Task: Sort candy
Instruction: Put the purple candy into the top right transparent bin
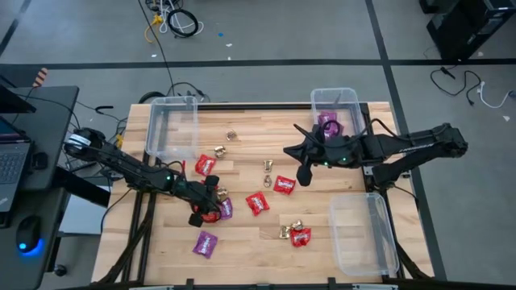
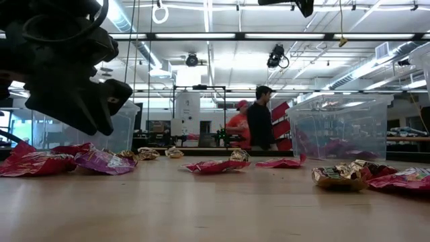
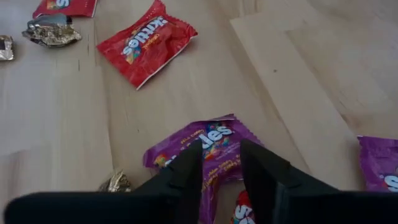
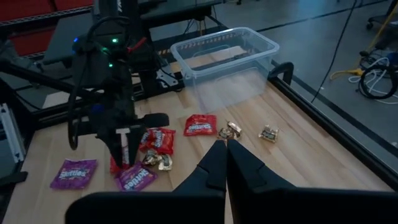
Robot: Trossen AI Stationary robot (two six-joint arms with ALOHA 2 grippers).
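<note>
Wood table [image 1: 242, 242] w/ scattered candy [image 1: 260, 202], 2 people [image 2: 259, 117] in workshop behind; left gripper [image 3: 221, 163] part-open over purple packet [image 3: 211, 146], holding nothing.

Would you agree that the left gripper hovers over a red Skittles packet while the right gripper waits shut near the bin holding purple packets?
Not quite: the left wrist view shows the left gripper over a purple Skittles packet, not a red one. The rest holds: in the high view the right gripper waits shut near the bin holding purple packets.
</note>
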